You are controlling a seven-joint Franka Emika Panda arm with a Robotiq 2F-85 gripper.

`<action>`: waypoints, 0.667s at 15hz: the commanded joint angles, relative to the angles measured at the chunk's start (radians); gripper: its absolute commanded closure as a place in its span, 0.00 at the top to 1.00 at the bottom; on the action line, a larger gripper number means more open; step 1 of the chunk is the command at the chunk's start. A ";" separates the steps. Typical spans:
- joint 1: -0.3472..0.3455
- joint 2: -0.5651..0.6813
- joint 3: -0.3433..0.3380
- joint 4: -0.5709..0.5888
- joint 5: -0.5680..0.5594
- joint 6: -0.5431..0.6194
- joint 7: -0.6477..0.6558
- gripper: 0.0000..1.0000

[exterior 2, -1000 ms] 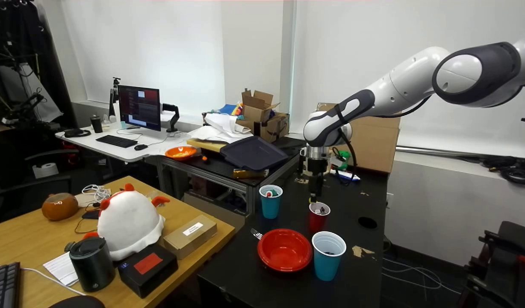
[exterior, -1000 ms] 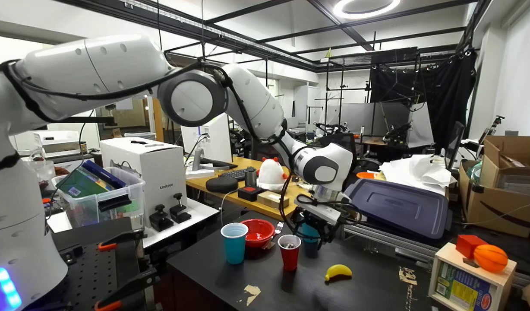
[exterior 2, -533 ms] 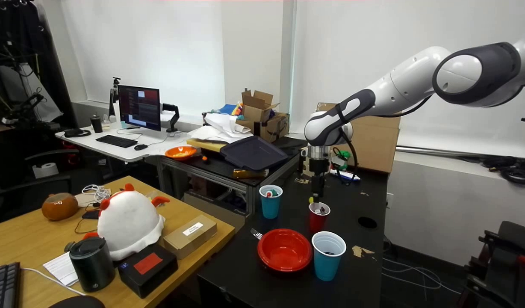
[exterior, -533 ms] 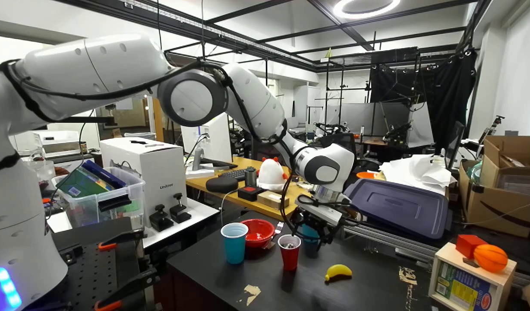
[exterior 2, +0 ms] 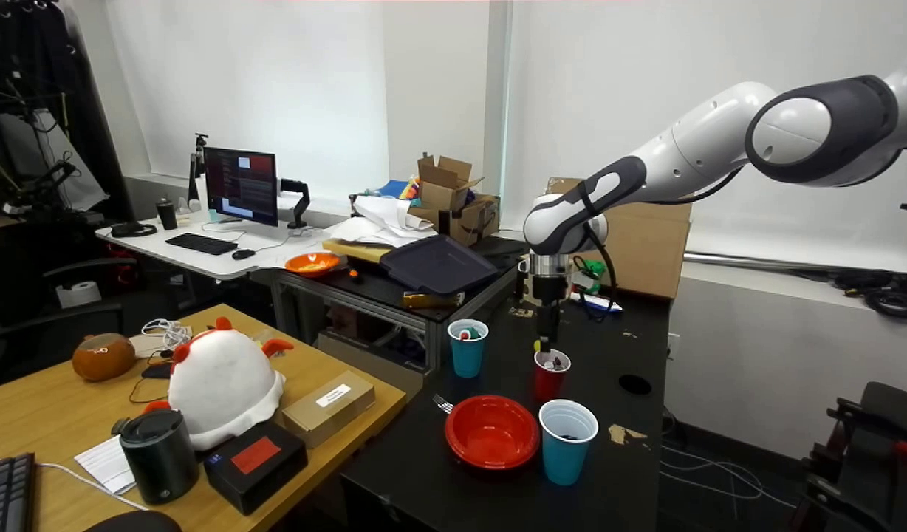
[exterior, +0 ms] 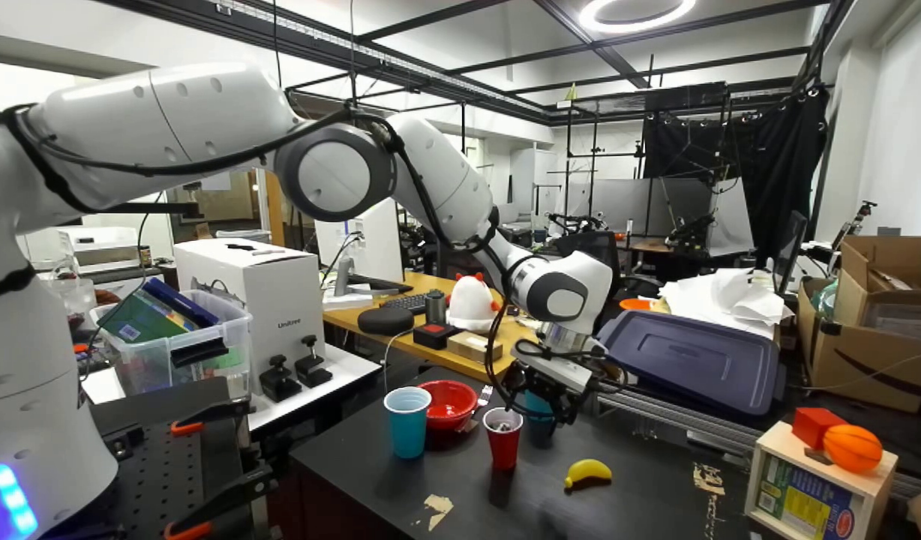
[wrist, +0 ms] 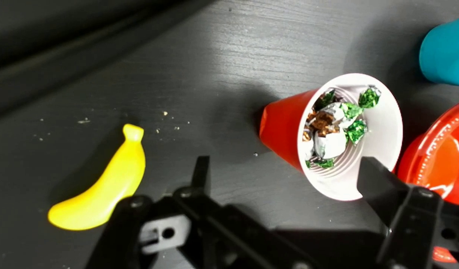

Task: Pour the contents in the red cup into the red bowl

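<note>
Gripper (wrist: pixel 285 170) spread wide, grasping nothing, likely to fit around the red cup (wrist: pixel 281 127). One finger (wrist: pixel 377 183) overlaps its rim in wrist view; contact unclear. Cup upright on table (wrist: pixel 229 48), so wrapped candies (wrist: pixel 330 144) stay in. In an exterior view, red bowl (exterior 2: pixel 492 430) mouth up, left and nearer, presumably to catch them; blue cup (exterior 2: pixel 563 459) just right of it.

In an exterior view a ring lamp (exterior: pixel 631 27) glares, upper right; the wrist view has sheen on the tabletop (wrist: pixel 252 56), top centre, and a blurred pincer (wrist: pixel 285 172).
</note>
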 commanded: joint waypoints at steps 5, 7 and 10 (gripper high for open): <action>0.037 0.041 -0.061 0.046 -0.041 0.002 0.038 1.00; 0.039 0.059 -0.062 0.062 -0.037 0.000 0.042 1.00; 0.041 0.075 -0.052 0.076 -0.025 0.001 0.046 1.00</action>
